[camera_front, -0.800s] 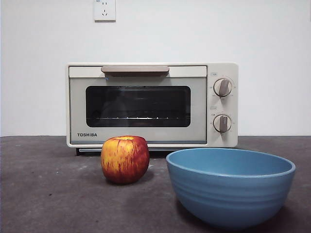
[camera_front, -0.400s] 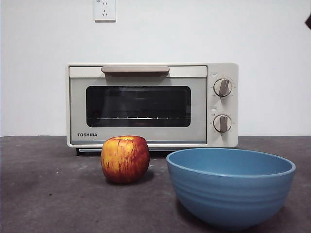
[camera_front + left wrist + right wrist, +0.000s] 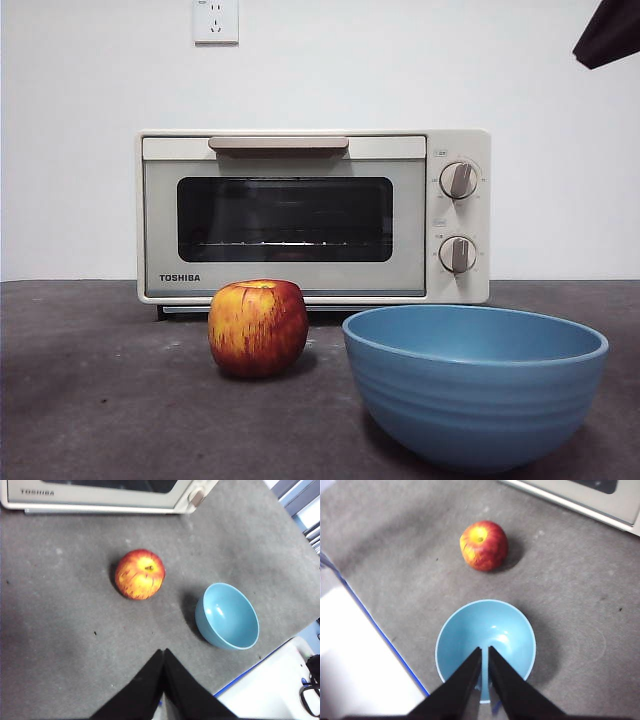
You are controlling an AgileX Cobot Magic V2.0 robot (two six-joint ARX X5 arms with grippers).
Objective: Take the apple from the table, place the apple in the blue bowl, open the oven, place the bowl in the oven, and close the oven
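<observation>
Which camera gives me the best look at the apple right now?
The front view: the apple sits near and large on the table, unobstructed. The left wrist view shows it from above, stem visible; the right wrist view shows it smaller, beyond the blue bowl.

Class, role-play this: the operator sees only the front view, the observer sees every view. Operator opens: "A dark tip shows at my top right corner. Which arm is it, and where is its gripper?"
Observer: Probably the right arm; its view has the right gripper high over the blue bowl.
Operator: Is anything in the bowl?
Observer: No, its inside is bare; the apple sits on the table, apart from it.
Operator: And the other arm?
Observer: The left gripper hangs shut above the table, on the side of the apple away from the oven.
</observation>
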